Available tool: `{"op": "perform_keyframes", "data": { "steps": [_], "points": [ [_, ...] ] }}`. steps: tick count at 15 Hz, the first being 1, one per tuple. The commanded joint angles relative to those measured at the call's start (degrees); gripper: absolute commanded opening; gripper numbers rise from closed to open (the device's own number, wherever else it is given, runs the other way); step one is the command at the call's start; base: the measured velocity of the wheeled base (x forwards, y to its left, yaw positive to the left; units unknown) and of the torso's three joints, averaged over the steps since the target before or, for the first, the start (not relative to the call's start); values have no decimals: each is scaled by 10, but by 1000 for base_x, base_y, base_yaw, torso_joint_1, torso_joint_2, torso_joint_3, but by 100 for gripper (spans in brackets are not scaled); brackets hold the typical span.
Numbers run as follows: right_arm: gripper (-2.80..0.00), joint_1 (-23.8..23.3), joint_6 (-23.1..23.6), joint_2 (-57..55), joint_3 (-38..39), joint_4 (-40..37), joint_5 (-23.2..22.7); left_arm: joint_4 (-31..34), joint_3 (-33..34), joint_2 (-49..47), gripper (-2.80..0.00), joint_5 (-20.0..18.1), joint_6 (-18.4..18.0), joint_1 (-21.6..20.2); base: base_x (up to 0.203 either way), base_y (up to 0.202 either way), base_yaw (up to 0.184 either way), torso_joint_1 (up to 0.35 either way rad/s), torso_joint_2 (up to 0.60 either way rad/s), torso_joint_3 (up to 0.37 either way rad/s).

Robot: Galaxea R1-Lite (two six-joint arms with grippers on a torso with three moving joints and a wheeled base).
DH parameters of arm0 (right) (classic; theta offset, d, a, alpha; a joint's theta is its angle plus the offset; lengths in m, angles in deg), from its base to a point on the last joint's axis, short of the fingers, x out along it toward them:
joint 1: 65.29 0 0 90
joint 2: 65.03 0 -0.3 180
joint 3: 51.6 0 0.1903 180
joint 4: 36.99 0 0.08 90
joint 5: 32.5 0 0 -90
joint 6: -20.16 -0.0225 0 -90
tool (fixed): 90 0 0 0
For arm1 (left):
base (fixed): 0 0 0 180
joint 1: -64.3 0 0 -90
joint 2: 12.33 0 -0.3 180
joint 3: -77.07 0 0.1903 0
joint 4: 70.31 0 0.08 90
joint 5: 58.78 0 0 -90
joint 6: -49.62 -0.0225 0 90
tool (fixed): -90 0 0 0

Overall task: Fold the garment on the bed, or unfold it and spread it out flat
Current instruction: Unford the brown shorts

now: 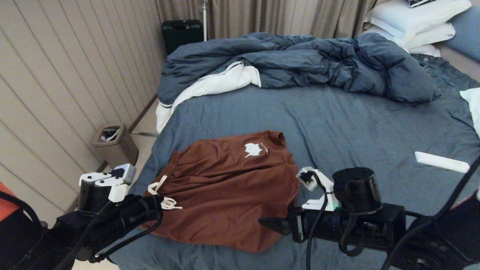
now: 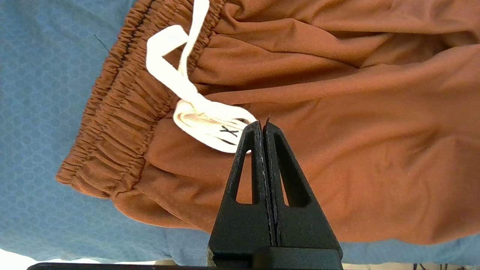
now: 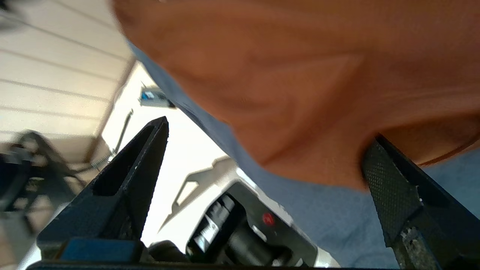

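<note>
The rust-brown shorts (image 1: 228,187) lie spread on the slate-blue sheet of the bed (image 1: 356,123), waistband toward the left, white printed mark (image 1: 253,149) on the far leg. The white drawstring (image 2: 195,108) is knotted by the gathered waistband (image 2: 112,123). My left gripper (image 2: 261,125) is shut with nothing in it, just over the fabric beside the drawstring knot; in the head view the left gripper (image 1: 159,212) sits at the shorts' waistband edge. My right gripper (image 3: 270,128) stands open at the shorts' near hem (image 3: 307,157), and in the head view the right gripper (image 1: 268,224) points left.
A rumpled dark blue duvet (image 1: 300,63) with white lining fills the far bed, white pillows (image 1: 412,22) at back right. A white flat bar (image 1: 440,162) lies on the sheet at right. A waste bin (image 1: 114,144) and black case (image 1: 182,33) stand beyond the bed's left edge.
</note>
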Motion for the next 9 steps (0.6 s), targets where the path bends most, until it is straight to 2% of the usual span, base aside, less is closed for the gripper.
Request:
{"op": "perform_keyframes", "data": {
  "steps": [1,6,9],
  "points": [
    [0,2,3,-92,0,37,3,-3,0,1,-280,1,1,0,0,0,0,0,0,0],
    [0,3,11,-107,9,57,13,-3,0,1,-280,1,2,-1,0,0,0,0,0,0],
    [0,5,34,-101,33,59,13,-3,-1,-1,-280,8,2,0,0,0,0,0,0,0]
  ]
}}
